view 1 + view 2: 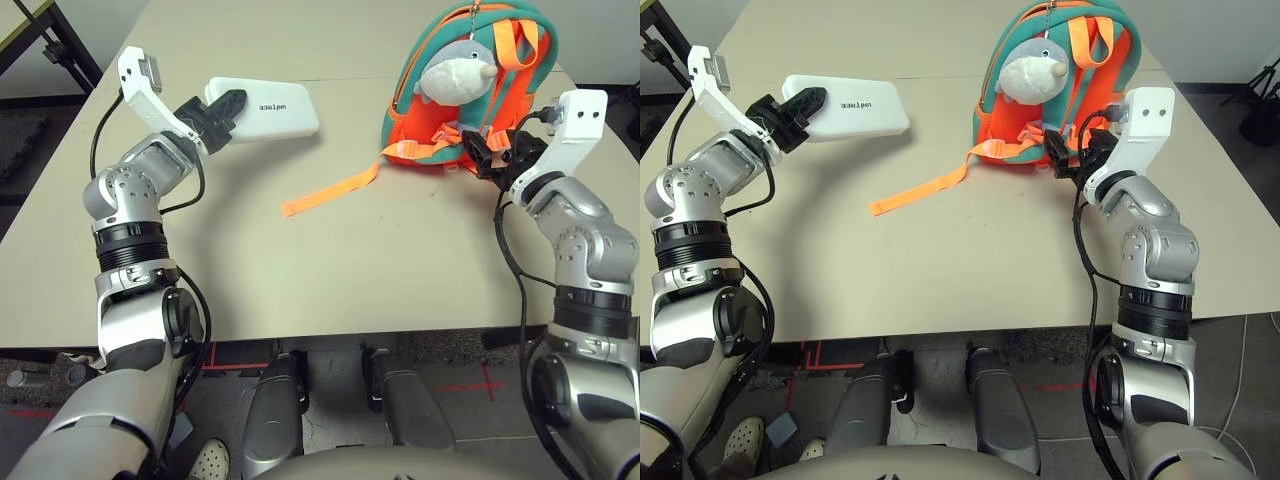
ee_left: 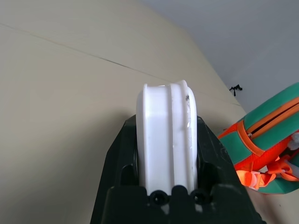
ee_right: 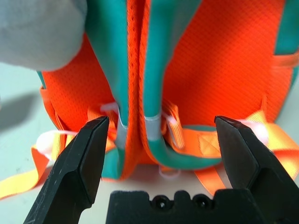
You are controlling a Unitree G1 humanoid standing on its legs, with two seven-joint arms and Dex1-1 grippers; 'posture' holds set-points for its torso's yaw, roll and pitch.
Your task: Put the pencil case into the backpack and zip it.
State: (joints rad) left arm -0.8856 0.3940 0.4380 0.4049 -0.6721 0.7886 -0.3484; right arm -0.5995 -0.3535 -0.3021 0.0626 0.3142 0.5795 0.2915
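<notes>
The white pencil case (image 1: 268, 110) with small grey lettering is held up above the far left of the table. My left gripper (image 1: 222, 112) is shut on its near left end; in the left wrist view the black fingers (image 2: 125, 154) clamp both faces of the pencil case (image 2: 166, 135). The orange backpack (image 1: 455, 90) with teal trim lies at the far right, a grey plush toy (image 1: 460, 68) on it. My right gripper (image 1: 492, 152) stands open at the backpack's near edge, its fingers (image 3: 77, 163) spread either side of the teal shoulder straps (image 3: 154, 93).
A long orange webbing strap (image 1: 330, 190) trails from the backpack across the middle of the beige table (image 1: 300, 270). A black stand (image 1: 50, 45) is off the table's far left corner.
</notes>
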